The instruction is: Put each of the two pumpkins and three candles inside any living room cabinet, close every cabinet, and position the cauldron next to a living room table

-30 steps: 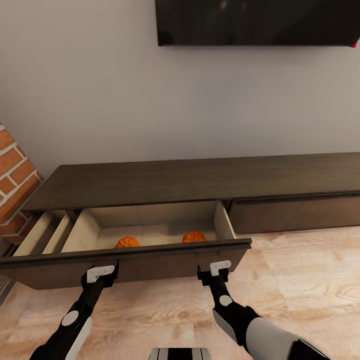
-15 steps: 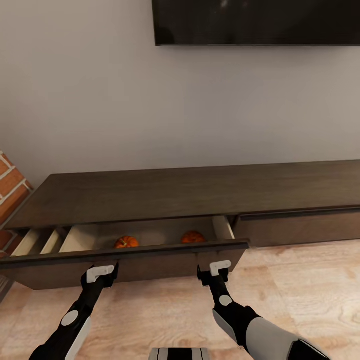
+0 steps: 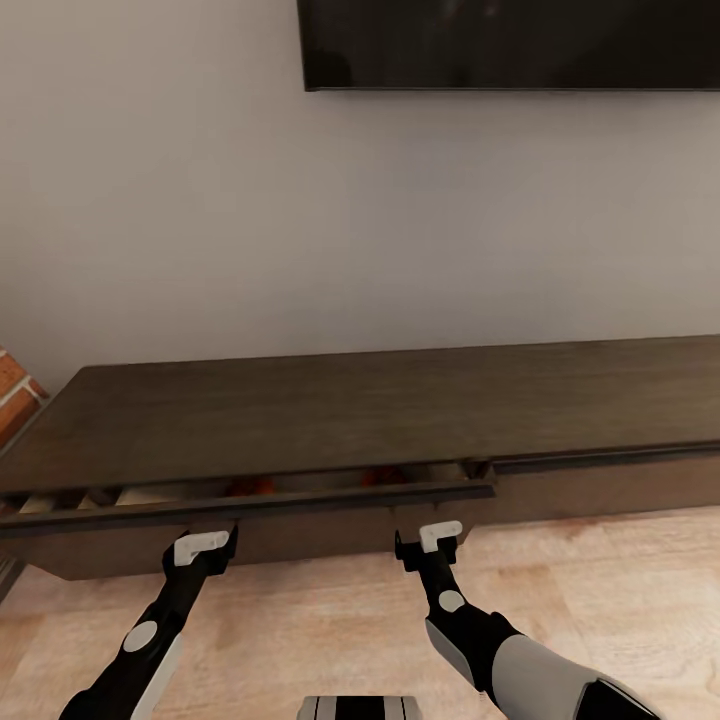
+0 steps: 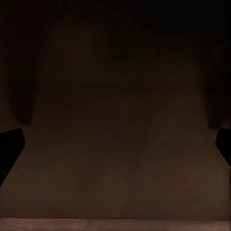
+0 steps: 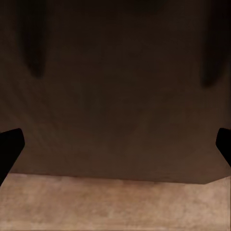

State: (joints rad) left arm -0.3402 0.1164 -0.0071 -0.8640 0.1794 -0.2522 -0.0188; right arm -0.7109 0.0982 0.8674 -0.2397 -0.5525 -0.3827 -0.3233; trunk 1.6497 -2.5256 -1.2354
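One slit short of shut: found the cabinet [image 3: 350, 410] drawer [image 3: 290, 532] barely ajar, pumpkins [image 3: 250, 487] glimpsed orange inside. Saw left tool [image 3: 205, 545] and right tool [image 3: 428, 540] spread wide against its front. Judged a slow, even push on both sides best, to avoid racking.

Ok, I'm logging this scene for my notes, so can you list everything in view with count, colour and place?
cabinet: one, dark brown, long and low against the wall.
drawer: one, dark-brown front, at the cabinet's left half, almost shut with a narrow gap at its top.
pumpkins: two orange slivers showing through that gap.
screen: one, black, on the wall above the cabinet.
wall: pale grey, behind the cabinet.
brick: red-orange patch at the far left edge.
floor: light wood, in front of the cabinet.
left gripper: black with white tips, at the drawer front, fingers spread.
right gripper: same colours, at the drawer front, fingers spread.
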